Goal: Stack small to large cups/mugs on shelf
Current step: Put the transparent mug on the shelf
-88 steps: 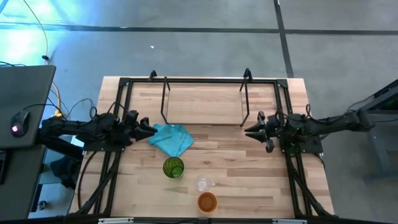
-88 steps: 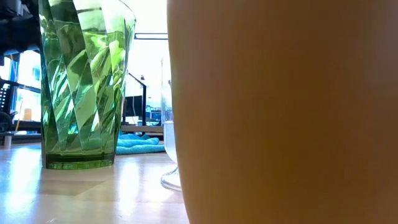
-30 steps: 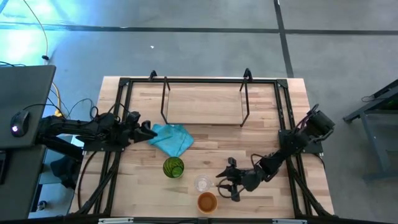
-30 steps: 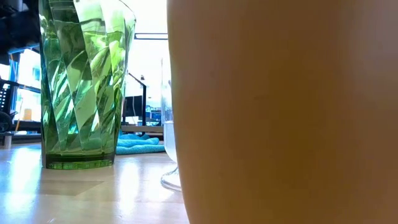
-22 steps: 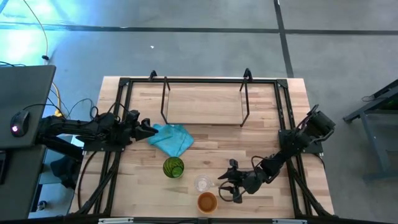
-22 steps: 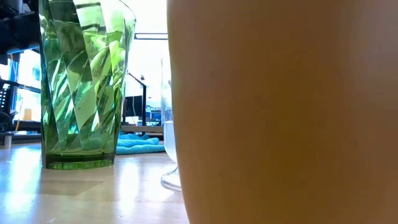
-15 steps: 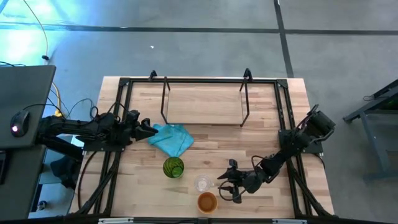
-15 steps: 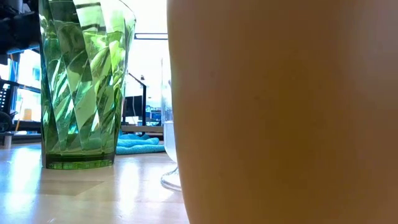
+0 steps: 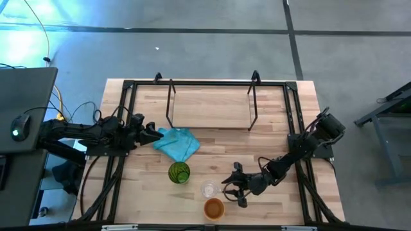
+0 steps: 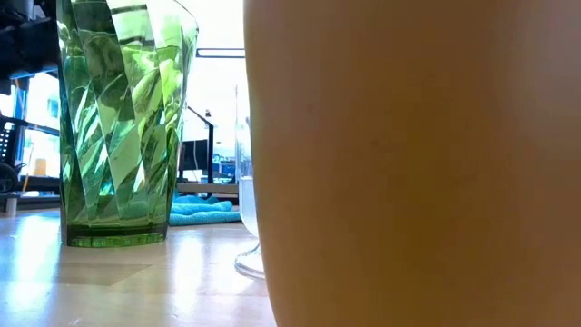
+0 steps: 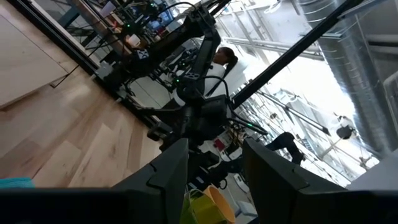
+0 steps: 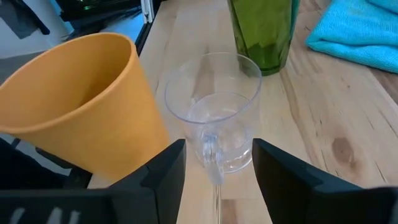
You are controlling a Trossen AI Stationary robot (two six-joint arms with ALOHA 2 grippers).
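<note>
Your right gripper (image 9: 231,187), fingers apart, sits at 3 o'clock of the clear cup (image 9: 209,189); left gripper (image 9: 150,133), apart, waits by the cloth (image 9: 177,144).

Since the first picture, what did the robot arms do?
The right gripper swung from beside the shelf to the clear cup, jaws open either side of it, not gripping. The left gripper, green cup, orange cup and teal cloth stayed put.
</note>
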